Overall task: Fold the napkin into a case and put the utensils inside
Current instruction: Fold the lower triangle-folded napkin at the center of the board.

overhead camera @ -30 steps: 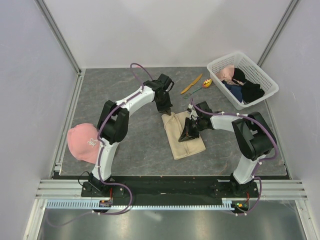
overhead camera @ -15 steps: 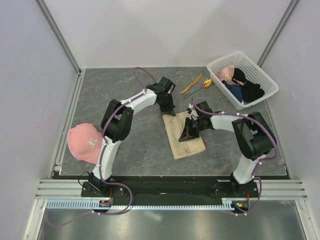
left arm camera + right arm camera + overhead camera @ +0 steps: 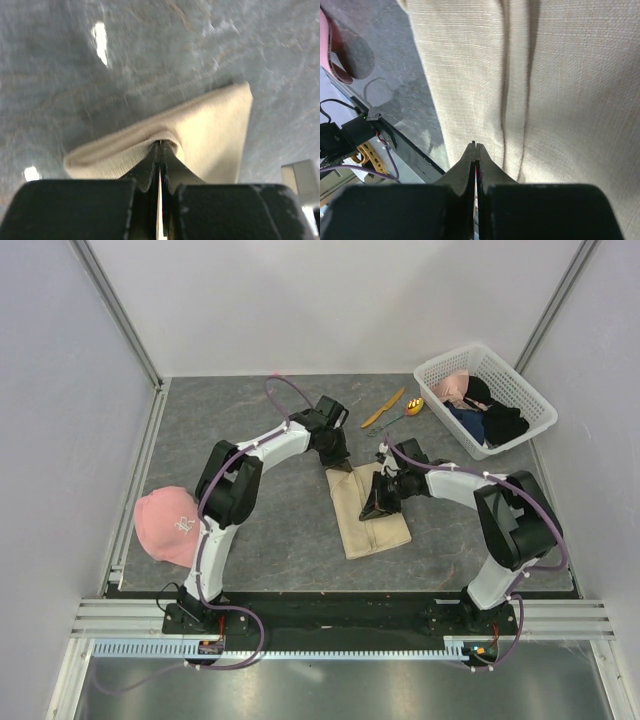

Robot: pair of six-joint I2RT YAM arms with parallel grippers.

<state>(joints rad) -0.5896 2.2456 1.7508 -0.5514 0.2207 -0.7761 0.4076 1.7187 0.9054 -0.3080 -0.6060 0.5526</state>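
While the left tool (image 3: 340,462) sits near the middle of the far edge of the napkin (image 3: 368,508), its fingers are pressed tight together, and the wrist view shows the tan cloth bunched up right where they meet, so it has that edge pinched. The napkin lies folded into a long strip in the middle of the grey worktop (image 3: 260,530), running from the far side towards the near edge.

The right tool (image 3: 376,504) is down on the strip, about halfway along it. Its fingers are closed together too, tips against the weave near one long edge, but I can't tell whether any cloth is caught between them.

Beyond the napkin, well apart from it, the orange knife (image 3: 383,408) and the spoon (image 3: 405,412) lie close beside each other on the bare worktop, neither of them in the cloth.

In the far right corner stands the white basket (image 3: 520,437), set at an angle. Inside it there is a pink cloth (image 3: 452,387) at the far end and dark clothes (image 3: 500,422) heaped beside it, with a bit of blue showing.

Over on the left, near the edge, lies a pink cap (image 3: 170,525).
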